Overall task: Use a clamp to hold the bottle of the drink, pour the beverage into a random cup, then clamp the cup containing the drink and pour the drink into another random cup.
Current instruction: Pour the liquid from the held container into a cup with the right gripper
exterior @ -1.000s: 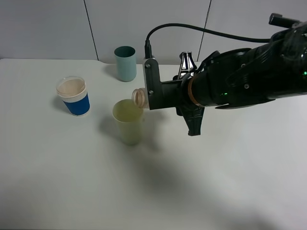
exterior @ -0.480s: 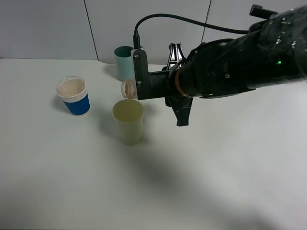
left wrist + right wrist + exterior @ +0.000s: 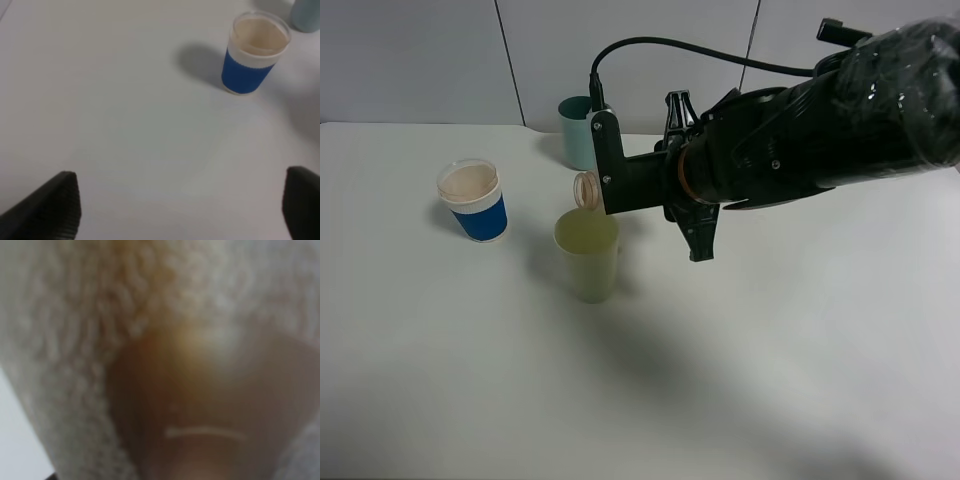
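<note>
A white-banded blue cup (image 3: 472, 201), a pale yellow cup (image 3: 587, 255), a teal cup (image 3: 574, 135), on a white table (image 3: 770, 380).

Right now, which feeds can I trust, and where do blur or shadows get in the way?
Right wrist view: pure blur, what looks like the bottle fills the lens. Exterior high view: sharp, evenly lit, soft arm shadow on the table near the pale yellow cup. Left wrist view: blue-sleeved cup clear, its shadow distinct; no glare.
</note>
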Motion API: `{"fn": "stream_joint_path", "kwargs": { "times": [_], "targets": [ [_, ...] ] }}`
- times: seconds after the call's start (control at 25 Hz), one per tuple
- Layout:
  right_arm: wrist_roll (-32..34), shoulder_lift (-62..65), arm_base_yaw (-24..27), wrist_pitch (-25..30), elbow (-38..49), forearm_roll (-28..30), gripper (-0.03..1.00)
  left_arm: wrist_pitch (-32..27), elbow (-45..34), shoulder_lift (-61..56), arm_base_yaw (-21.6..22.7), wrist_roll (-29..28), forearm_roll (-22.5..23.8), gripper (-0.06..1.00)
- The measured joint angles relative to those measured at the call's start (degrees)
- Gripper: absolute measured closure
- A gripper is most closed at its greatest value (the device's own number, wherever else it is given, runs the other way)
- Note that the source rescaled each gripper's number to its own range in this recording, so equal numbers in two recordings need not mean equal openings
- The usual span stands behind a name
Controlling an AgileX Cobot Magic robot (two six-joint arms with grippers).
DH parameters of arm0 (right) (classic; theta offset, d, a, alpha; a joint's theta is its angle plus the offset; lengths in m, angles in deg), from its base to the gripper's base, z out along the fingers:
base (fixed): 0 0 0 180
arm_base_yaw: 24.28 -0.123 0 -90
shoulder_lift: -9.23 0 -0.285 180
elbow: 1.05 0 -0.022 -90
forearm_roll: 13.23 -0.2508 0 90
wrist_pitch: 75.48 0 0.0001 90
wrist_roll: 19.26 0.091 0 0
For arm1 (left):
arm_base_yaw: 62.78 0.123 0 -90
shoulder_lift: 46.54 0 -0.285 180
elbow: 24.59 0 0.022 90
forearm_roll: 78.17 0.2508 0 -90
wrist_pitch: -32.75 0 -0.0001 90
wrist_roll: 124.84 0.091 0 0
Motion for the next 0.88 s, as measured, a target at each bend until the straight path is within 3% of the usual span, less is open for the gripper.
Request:
{"fn": "stream_joint_path", "kwargs": {
  "times": [0.88],
  "targets": [
    [-1.48,0.0,-2.19,4.01,0.0,2.89,0.97,0.0,0.0,0.0,0.0,0.0,0.0,0.06]
  ]
}}
